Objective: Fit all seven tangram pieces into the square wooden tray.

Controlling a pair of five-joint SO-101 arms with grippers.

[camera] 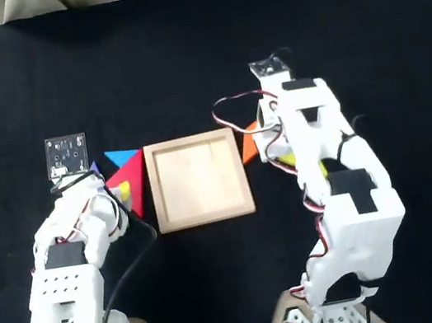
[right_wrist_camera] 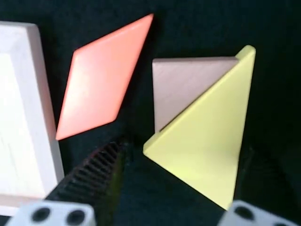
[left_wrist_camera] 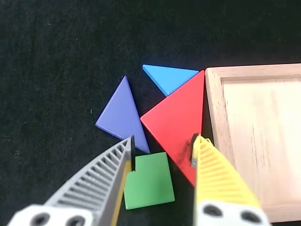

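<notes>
The square wooden tray point(camera: 199, 179) lies empty mid-table. On its left sit a red triangle point(left_wrist_camera: 176, 120), a light blue triangle point(left_wrist_camera: 168, 77), a purple triangle point(left_wrist_camera: 121, 115) and a green square point(left_wrist_camera: 148, 181). My left gripper point(left_wrist_camera: 163, 140) hangs open just above them, one finger over the red triangle, the other by the purple one. Right of the tray lie an orange parallelogram point(right_wrist_camera: 101, 77), a plain wooden triangle point(right_wrist_camera: 186, 89) and a yellow triangle point(right_wrist_camera: 211, 136) overlapping it. My right gripper point(right_wrist_camera: 181, 153) is open around the yellow triangle's near corner.
A black cloth point(camera: 181, 59) covers the table, with bare room behind the tray and in front of it. The two arm bases point(camera: 311, 320) stand at the near edge. The right arm's body hides most of the pieces beside it in the high view.
</notes>
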